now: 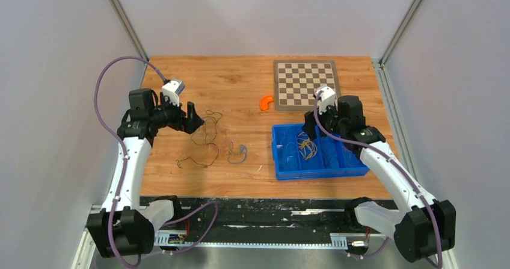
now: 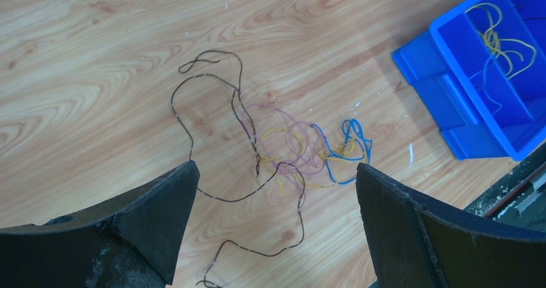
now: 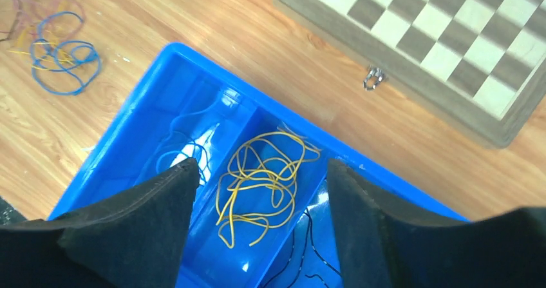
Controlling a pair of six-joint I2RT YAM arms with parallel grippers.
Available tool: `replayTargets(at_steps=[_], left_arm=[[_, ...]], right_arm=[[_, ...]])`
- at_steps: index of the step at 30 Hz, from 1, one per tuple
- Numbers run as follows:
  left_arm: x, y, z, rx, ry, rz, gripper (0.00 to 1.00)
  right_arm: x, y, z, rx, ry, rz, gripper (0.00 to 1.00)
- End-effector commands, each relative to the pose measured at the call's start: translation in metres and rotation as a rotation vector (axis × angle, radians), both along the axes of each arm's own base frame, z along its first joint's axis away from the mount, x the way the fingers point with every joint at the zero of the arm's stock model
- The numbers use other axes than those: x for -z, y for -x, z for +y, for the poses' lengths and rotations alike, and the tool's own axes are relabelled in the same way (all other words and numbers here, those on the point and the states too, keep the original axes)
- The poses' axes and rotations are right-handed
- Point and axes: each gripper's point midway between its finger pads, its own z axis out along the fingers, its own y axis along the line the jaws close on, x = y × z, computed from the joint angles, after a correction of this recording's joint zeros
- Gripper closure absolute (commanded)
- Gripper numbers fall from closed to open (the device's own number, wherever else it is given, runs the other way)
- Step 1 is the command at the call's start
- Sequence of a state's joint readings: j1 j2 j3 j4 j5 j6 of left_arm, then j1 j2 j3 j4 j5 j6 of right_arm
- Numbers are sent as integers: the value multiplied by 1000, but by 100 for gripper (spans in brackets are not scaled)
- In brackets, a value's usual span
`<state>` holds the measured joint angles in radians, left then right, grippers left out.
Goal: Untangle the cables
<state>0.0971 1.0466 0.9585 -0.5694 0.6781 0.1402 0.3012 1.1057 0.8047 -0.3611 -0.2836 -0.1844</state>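
A loose tangle of cables (image 1: 207,133) lies on the wooden table: a long black strand (image 2: 212,101), purple loops (image 2: 293,143) with yellow mixed in, and a blue strand (image 2: 344,149) at its right end. My left gripper (image 2: 277,165) hangs open above the tangle's left side, holding nothing. My right gripper (image 3: 261,165) is open over the blue bin (image 3: 148,82). A yellow cable (image 3: 264,185) lies loose in the compartment below it. A black cable (image 3: 302,249) lies in the compartment to the right, and a thin blue one (image 3: 187,153) in the one to the left.
The divided blue bin (image 1: 319,174) stands at the table's near right. A chessboard (image 1: 305,83) lies behind it, with a small orange object (image 1: 266,102) to its left. Grey walls close in on both sides.
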Motion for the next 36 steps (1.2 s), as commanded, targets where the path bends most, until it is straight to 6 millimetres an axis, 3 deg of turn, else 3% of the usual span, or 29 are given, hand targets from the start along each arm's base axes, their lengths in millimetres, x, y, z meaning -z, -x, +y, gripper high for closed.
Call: replayTargets(at_steps=[1,6,9,14,17,19,20,21,22,24,25,27,31,36], left_arm=[[9,-9,18,-42,-110,49,0],[55,-3,21,-25,-129,242,1],[74,-6,12,4,-72,293,7],[93,-34,-1,-1,25,324,11],[120,-42,-11,8,45,410,15],[129,-46,-14,12,57,444,30],[129,-49,-14,10,58,447,51],[131,-47,-13,9,47,467,63],[122,-54,-11,5,35,444,81],[89,-56,-6,7,8,367,98],[61,-51,-6,14,-7,299,99],[-16,-51,-4,12,-30,102,100],[-141,-21,-9,-3,-4,-134,100],[-232,30,-49,155,233,-218,100]], right_arm=[[-48,12,14,-89,-56,-59,23],[-90,27,42,-250,-175,-86,1],[-99,25,52,-295,-217,-70,0],[-103,15,64,-332,-250,-54,0],[-108,8,70,-349,-264,-57,0],[-114,3,73,-355,-267,-70,0],[-117,1,75,-361,-271,-76,2],[-121,0,77,-368,-277,-82,2],[-126,1,79,-381,-284,-92,3],[-140,5,85,-423,-307,-129,3],[-147,8,88,-443,-317,-154,3],[-163,16,97,-491,-341,-211,3],[-196,33,121,-586,-379,-336,1],[-239,52,162,-687,-403,-468,0]])
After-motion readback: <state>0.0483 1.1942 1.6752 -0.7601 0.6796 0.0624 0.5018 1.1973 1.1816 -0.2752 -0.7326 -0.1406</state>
